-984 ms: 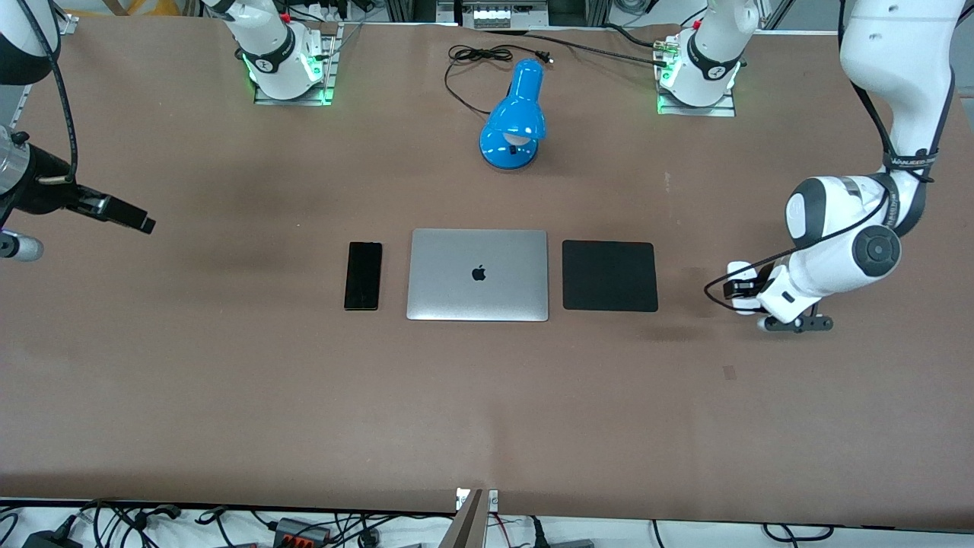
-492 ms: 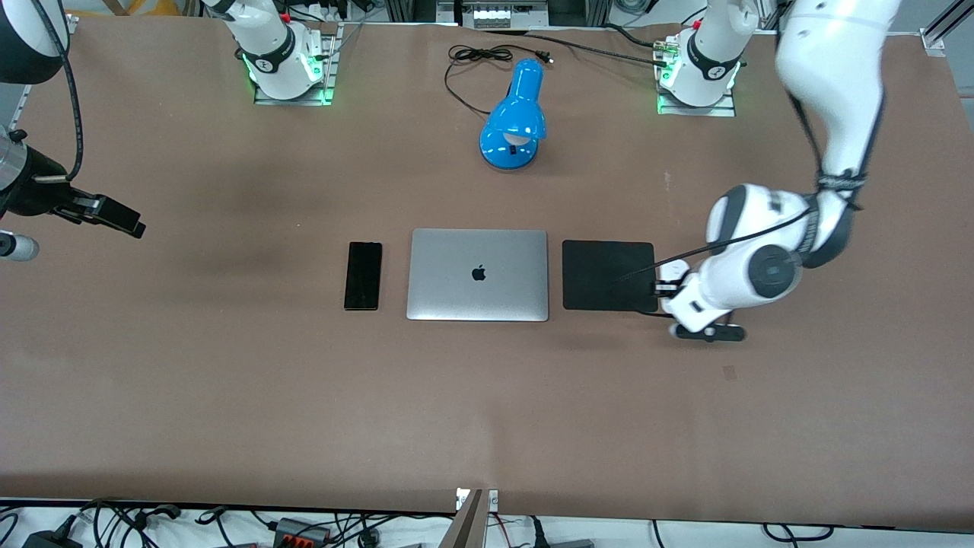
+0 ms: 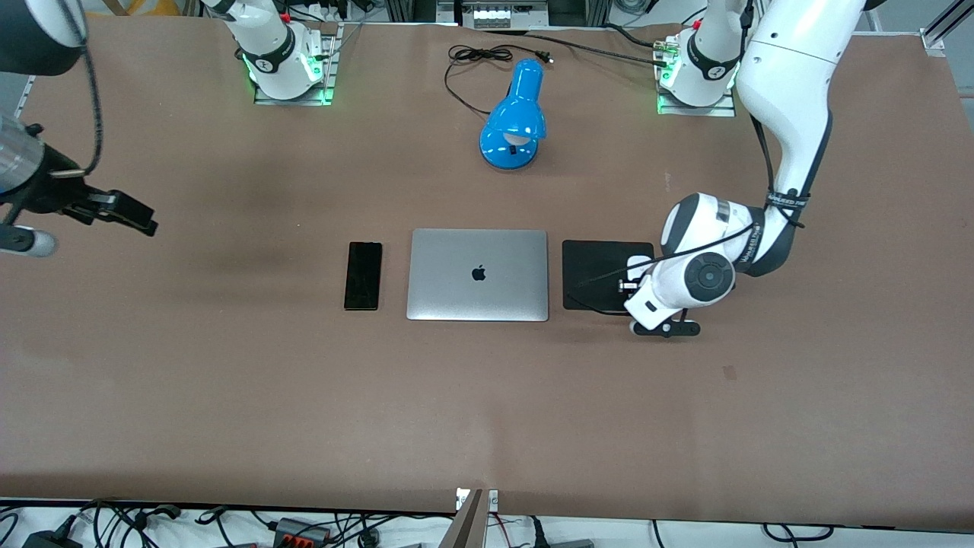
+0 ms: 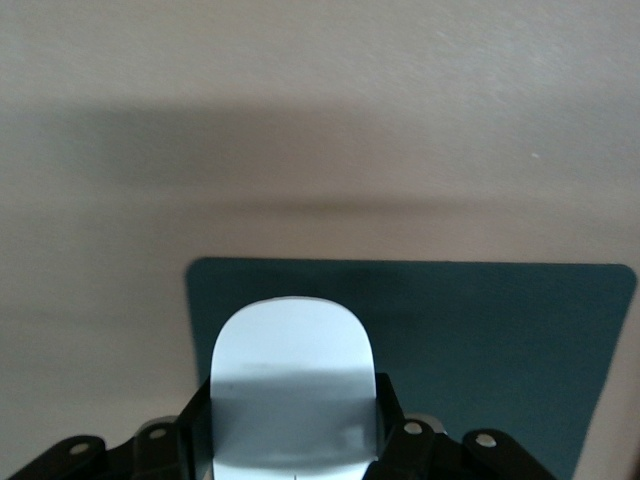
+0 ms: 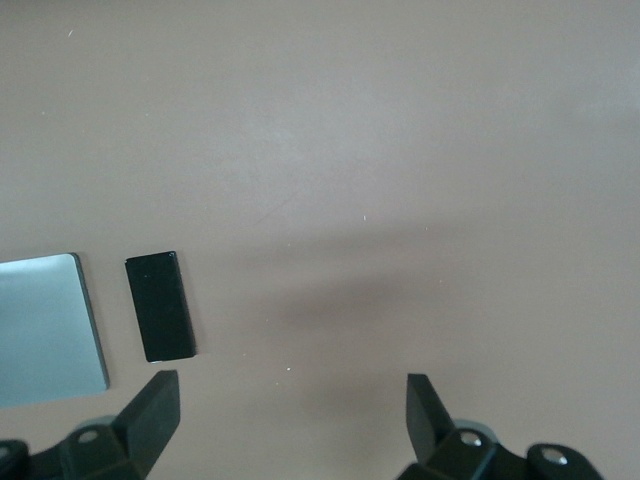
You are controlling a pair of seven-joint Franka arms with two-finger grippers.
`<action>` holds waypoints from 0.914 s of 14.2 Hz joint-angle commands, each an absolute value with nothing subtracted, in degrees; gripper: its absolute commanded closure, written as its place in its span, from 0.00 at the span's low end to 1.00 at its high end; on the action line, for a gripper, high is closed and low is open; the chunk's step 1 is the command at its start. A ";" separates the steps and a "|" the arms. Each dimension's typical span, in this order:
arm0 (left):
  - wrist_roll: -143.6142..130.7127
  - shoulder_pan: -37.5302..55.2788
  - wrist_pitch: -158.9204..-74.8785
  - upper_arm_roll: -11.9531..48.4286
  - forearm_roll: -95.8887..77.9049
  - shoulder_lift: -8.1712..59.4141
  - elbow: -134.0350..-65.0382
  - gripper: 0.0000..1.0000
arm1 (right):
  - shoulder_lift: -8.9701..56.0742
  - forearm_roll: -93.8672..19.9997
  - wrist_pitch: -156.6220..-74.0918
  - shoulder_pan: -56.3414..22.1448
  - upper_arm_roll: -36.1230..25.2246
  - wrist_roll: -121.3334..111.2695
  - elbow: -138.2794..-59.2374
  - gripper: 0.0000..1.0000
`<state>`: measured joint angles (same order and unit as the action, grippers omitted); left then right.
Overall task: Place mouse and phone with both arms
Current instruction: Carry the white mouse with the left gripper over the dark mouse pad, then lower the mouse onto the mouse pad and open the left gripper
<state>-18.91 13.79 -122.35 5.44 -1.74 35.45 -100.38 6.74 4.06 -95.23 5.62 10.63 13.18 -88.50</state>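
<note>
The white mouse is held between the fingers of my left gripper, which is shut on it. It hangs over the edge of the square black mat at the left arm's end. In the front view the left gripper is over that edge of the mat, and the hand hides only part of the mouse. The black phone lies flat beside the laptop, toward the right arm's end; it also shows in the right wrist view. My right gripper is open and empty, over bare table toward the right arm's end.
A closed silver laptop lies between the phone and the mat. A blue desk lamp with a black cord stands farther from the front camera than the laptop. Brown table surface lies all round.
My left arm has carried the mouse from the left arm's end of the table to the mat's edge. My right gripper has shifted only slightly.
</note>
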 commanded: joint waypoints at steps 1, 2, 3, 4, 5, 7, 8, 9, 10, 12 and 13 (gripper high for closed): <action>-21.88 15.47 -124.87 5.27 -1.23 37.61 -99.58 0.65 | 5.62 6.50 -96.23 3.60 9.76 12.74 -89.03 0.00; -22.41 15.99 -125.68 5.27 -1.23 38.14 -99.67 0.65 | 5.62 6.33 -97.28 3.60 8.89 11.96 -89.29 0.00; -23.46 16.52 -125.86 5.27 -1.32 38.23 -99.67 0.66 | 5.62 5.89 -97.47 3.52 7.14 9.43 -89.38 0.00; -24.51 17.05 -125.86 5.27 -1.23 38.41 -99.67 0.66 | 5.63 5.63 -97.47 2.12 4.77 6.36 -89.47 0.00; -25.22 17.22 -125.86 5.27 -1.23 38.50 -99.75 0.66 | 5.63 5.63 -97.38 0.80 2.83 6.07 -89.47 0.00; -25.31 17.58 -125.86 5.19 -1.23 38.50 -99.84 0.66 | 5.45 5.54 -97.38 0.61 1.24 5.46 -90.26 0.00; -25.31 17.58 -125.77 5.19 -1.23 38.50 -99.84 0.66 | 5.36 4.14 -97.47 0.79 -0.16 5.36 -90.96 0.00; -25.31 17.58 -125.77 5.27 -1.23 38.50 -100.19 0.59 | 4.84 2.30 -97.38 0.79 -1.31 5.10 -91.23 0.00; -25.23 17.40 -125.77 5.27 -1.23 38.50 -100.37 0.37 | 4.75 1.76 -97.38 0.79 -1.75 4.92 -91.32 0.00; -24.96 17.31 -125.34 5.19 -1.06 38.41 -100.28 0.00 | 4.75 1.67 -96.95 0.70 -1.67 4.83 -90.97 0.00; -24.87 17.40 -125.33 5.19 -1.05 38.41 -100.28 0.00 | 4.66 1.58 -96.68 0.70 -1.50 5.10 -90.97 0.00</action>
